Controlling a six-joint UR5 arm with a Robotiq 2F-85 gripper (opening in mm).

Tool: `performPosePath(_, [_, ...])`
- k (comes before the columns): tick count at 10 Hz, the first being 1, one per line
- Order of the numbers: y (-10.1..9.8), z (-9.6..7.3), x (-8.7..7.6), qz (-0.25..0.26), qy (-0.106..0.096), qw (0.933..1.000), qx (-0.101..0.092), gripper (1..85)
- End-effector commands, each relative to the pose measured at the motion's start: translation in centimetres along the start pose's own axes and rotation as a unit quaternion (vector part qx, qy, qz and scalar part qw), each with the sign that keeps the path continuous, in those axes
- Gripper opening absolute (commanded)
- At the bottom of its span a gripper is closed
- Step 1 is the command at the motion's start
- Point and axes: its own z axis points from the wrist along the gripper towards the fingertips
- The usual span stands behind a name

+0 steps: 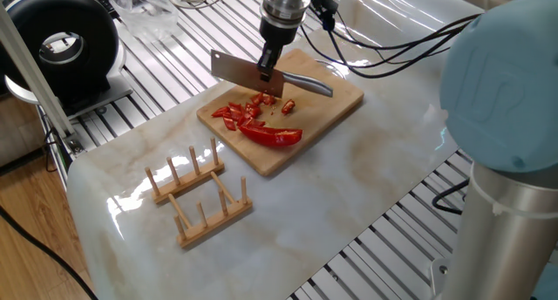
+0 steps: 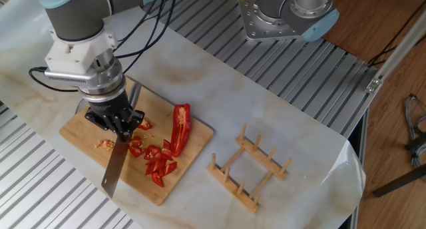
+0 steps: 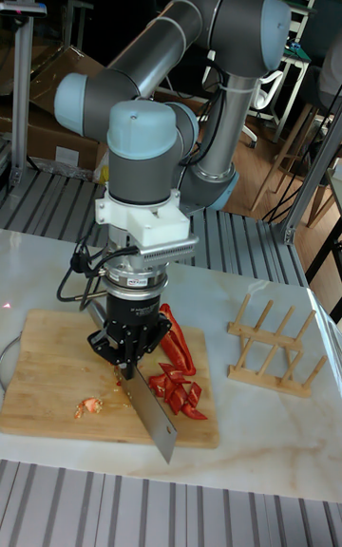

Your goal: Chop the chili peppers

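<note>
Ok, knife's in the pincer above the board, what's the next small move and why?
Probably shift the cleaver sideways over the uncut long chili half and chop down. The pincer holds the blade beside the small cut chili bits, while that half lies whole on the cutting board.

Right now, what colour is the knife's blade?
Plain silver-grey metal knife blade, clearest in one fixed view.
</note>
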Motion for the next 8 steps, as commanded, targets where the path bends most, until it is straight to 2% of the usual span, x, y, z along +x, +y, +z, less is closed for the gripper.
performPosePath(1, [1.2,0.1,-1.2,0.018,0.002,0.9998,0.001,1.3])
performPosePath(6, [3.2,0.5,-2.3,0.035,0.014,0.9993,0.002,1.3])
performPosePath(8, [3.7,0.8,-2.5,0.040,0.019,0.9990,0.009,1.3])
